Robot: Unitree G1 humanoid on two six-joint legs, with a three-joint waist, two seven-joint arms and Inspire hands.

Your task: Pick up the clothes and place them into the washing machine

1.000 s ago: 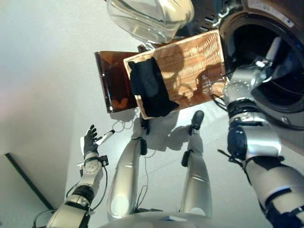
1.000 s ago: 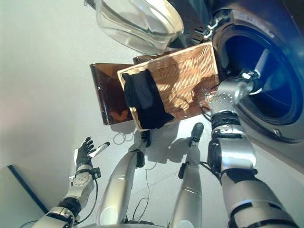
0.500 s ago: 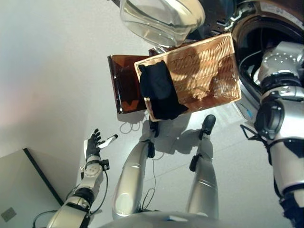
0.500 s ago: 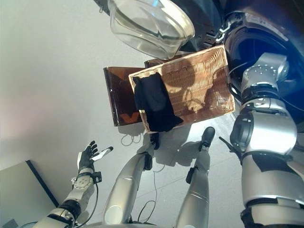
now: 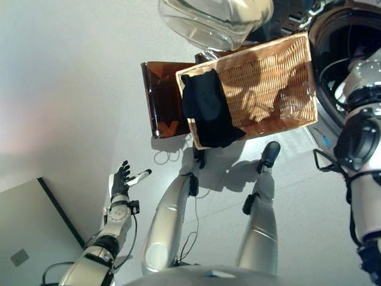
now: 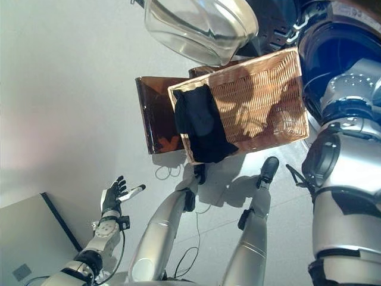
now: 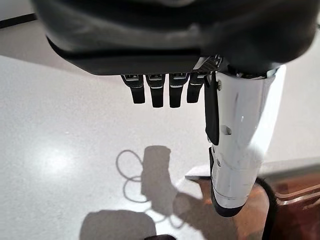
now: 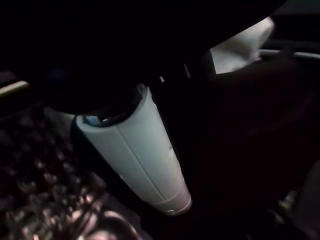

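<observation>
A black garment (image 5: 208, 110) hangs over the left rim of a wicker basket (image 5: 268, 83) on a brown translucent stand in front of me. The washing machine's dark drum opening (image 6: 333, 47) is at the upper right, and my right arm reaches into it. My right hand (image 8: 135, 150) shows only in its wrist view, as a white-covered thumb in the dark drum; its fingers are hidden. A pale patch (image 8: 240, 45) lies beyond it, and I cannot tell what it is. My left hand (image 5: 122, 179) hangs low at the left, open and empty, fingers (image 7: 157, 90) straight above bare floor.
The washer's glass door (image 6: 202, 27) stands swung open above the basket. The brown translucent stand shows past the basket's left side. A grey panel with a dark edge (image 5: 30, 238) lies at the lower left.
The camera has shifted, moving the whole scene right. My right hand, seen at the drum's mouth a second ago, has gone deeper inside and out of the head views. The left hand stays open.
</observation>
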